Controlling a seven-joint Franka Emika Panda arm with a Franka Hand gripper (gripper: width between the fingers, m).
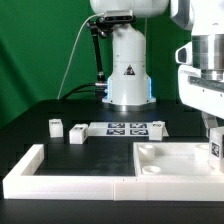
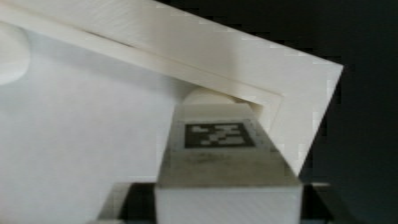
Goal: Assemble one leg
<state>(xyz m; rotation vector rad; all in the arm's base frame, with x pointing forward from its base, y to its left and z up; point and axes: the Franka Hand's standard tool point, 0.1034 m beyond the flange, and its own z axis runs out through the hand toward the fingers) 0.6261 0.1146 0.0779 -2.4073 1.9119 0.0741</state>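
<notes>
Closest to me runs the wall point(image 1: 70, 184), a long white L that turns back at the exterior view's left. Just behind it, toward the exterior view's right, lies the panel point(image 1: 185, 160), flat and white, with round holes point(image 1: 152, 170) near its corners.

Over the panel's edge on the exterior view's right hangs the gripper point(image 1: 214, 143). It is clamped on the leg point(image 1: 214, 151), whose black-and-white tag faces the exterior camera. The wrist view shows this close up: the leg point(image 2: 217, 135) stands out straight between the two dark fingers point(image 2: 135, 205), tag up, and its far end sits at the corner of the panel point(image 2: 89, 130), right by the wall point(image 2: 231, 55). I cannot tell whether that end touches the panel or hangs just above it.

Farther back on the black table point(image 1: 30, 110) stand three loose blocks: one point(image 1: 55, 125) and another point(image 1: 77, 133) to the exterior view's left of the marker board point(image 1: 125, 127), and a third point(image 1: 157, 125) at its other end.

Behind all that is the arm's base point(image 1: 128, 70), white, against a green backdrop.
</notes>
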